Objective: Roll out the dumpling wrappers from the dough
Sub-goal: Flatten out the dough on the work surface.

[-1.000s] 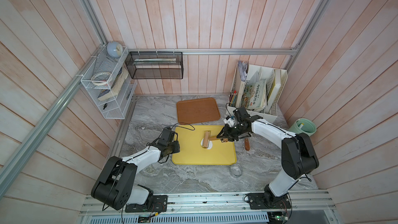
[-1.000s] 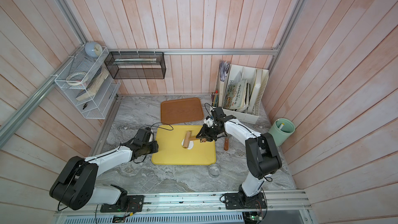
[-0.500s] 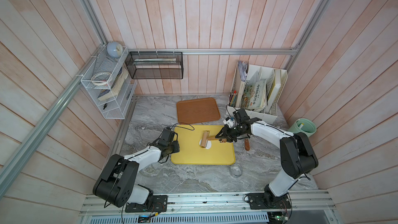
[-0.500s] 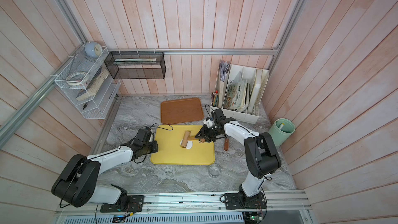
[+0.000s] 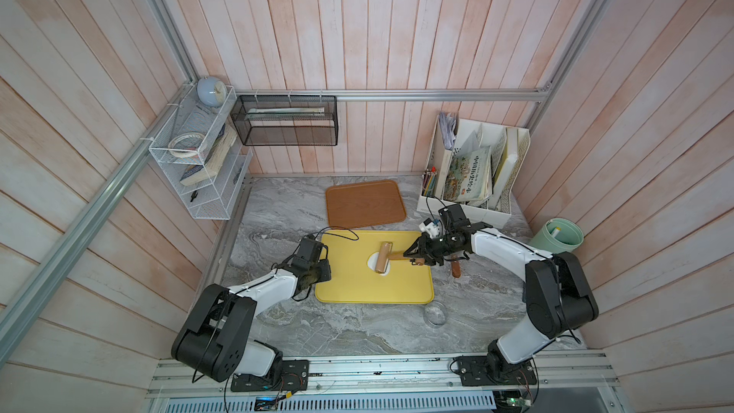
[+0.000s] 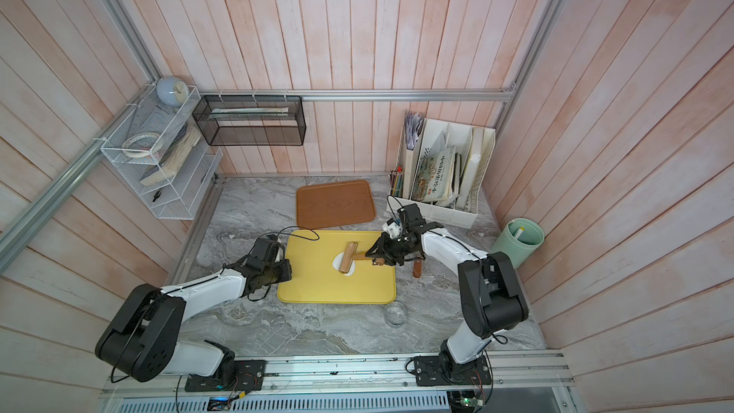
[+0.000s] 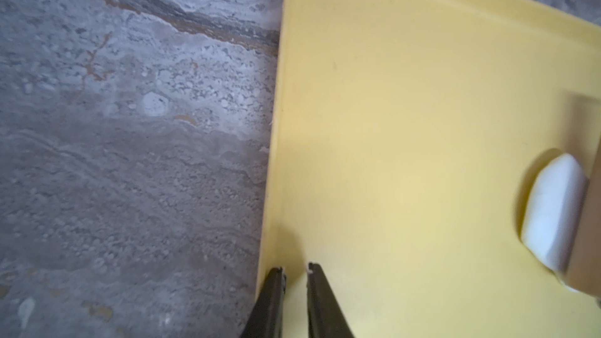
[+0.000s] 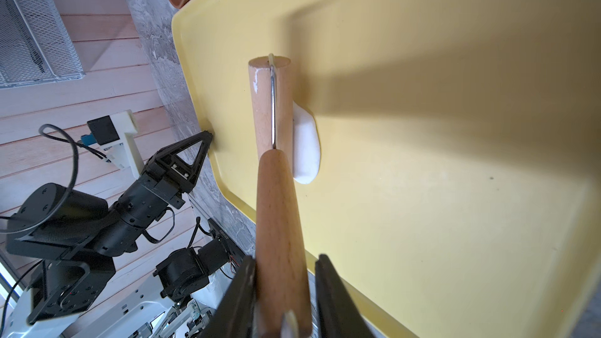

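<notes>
The white dough (image 5: 372, 262) (image 6: 337, 262) lies on the yellow tray (image 5: 369, 292) (image 6: 329, 292), an oval blob partly under a wooden roller (image 5: 383, 258) (image 6: 348, 258). In the right wrist view the roller's barrel (image 8: 263, 105) rests on the dough (image 8: 305, 151). My right gripper (image 5: 410, 254) (image 6: 373, 254) (image 8: 286, 258) is shut on the roller's handle (image 8: 279, 222). My left gripper (image 5: 323, 271) (image 6: 286, 268) (image 7: 296, 269) is at the tray's left edge, its jaws narrowly closed astride the rim (image 7: 271, 222). The dough (image 7: 553, 209) shows off to the side there. The dumpling wrappers are out of view.
A brown tray (image 5: 363, 202) lies behind the yellow one. A small glass dish (image 5: 435, 313) sits near its front right corner and a brown-handled tool (image 5: 455, 268) lies to its right. A white file organizer (image 5: 472, 176) and a green cup (image 5: 556, 236) stand at the back right.
The roller has shifted slightly back and forth over the dough with my right gripper. The left arm has stayed at the tray's edge.
</notes>
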Tool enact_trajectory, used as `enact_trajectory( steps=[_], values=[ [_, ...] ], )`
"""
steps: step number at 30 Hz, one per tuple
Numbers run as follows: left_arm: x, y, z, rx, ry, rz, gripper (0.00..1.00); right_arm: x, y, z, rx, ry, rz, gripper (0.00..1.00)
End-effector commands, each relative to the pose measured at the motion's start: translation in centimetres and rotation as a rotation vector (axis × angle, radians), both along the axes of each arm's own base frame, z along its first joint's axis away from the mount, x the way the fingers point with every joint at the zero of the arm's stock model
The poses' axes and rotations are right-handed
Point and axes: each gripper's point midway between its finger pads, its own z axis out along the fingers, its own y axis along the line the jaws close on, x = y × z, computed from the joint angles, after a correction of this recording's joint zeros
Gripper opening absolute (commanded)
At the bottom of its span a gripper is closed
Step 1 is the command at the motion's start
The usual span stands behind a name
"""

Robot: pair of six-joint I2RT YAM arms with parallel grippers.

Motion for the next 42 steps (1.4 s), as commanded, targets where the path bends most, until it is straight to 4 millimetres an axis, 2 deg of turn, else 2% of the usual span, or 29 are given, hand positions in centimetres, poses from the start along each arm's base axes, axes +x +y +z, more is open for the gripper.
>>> enact_trajectory(
  steps=[1,4,6,9,14,17,19,22,25,27,29,33,35,37,40,41,42],
  values=[
    [-1.6,1.6,-2.2,0.071,0.08,0.026,0.18,-1.6,-0.8,-5.1,-0.231,0.109,-0.031,0.0],
    [-1.6,1.6,-2.2,0.069,0.078,0.028,0.18,-2.2,1.1,-6.0,-0.198,0.143,-0.011,0.0],
    [-1.6,1.6,-2.1,0.069,0.077,0.028,0.17,-2.1,0.9,-6.4,-0.206,0.14,-0.034,0.0],
    [-1.5,1.5,-2.1,0.069,0.076,0.025,0.17,-1.7,-0.7,-6.6,-0.247,0.129,-0.081,0.0],
    [-1.5,1.6,-2.1,0.071,0.077,0.024,0.17,-1.5,-4.5,-6.4,-0.276,0.125,-0.146,0.0],
    [-1.6,1.6,-2.2,0.073,0.079,0.02,0.14,-1.6,-5.7,-6.1,-0.305,0.113,-0.148,0.0],
    [-1.6,1.5,-2.1,0.072,0.077,0.018,0.1,-1.5,-5.1,-5.9,-0.276,0.112,-0.15,0.0],
    [-1.6,0.8,-2.0,0.044,0.076,-0.016,0.0,-1.4,-2.9,-6.0,-0.247,0.116,-0.125,0.0],
    [-1.9,-0.7,-1.5,0.005,0.071,-0.083,0.0,-2.0,0.2,-6.4,-0.249,0.126,-0.06,0.0],
    [-2.0,-1.4,-1.0,-0.01,0.065,-0.103,0.0,-2.3,0.8,-6.7,-0.239,0.144,-0.057,0.0],
    [-2.3,-1.6,-0.8,-0.029,0.075,-0.102,0.0,-1.9,-0.2,-6.7,-0.259,0.133,-0.089,0.0],
    [-3.1,-1.3,-1.2,-0.03,0.117,-0.075,0.0,-1.3,-3.9,-6.2,-0.276,0.13,-0.162,0.0],
    [-3.1,-1.3,-0.7,-0.036,0.116,-0.064,0.0,-1.0,-5.6,-5.5,-0.284,0.11,-0.19,0.0],
    [-2.3,-1.2,0.7,-0.048,0.076,-0.032,0.12,-0.9,-6.2,-5.0,-0.288,0.094,-0.199,0.0],
    [-0.4,-0.6,3.6,-0.039,-0.001,0.018,0.23,-0.5,-5.1,-4.3,-0.229,0.087,-0.186,0.0],
    [0.1,0.0,4.2,-0.014,-0.018,0.043,0.29,-0.4,-4.7,-4.2,-0.216,0.09,-0.18,0.0],
    [0.5,0.7,4.4,0.016,-0.024,0.065,0.31,-0.3,-4.5,-4.3,-0.217,0.092,-0.175,0.0]
  ],
)
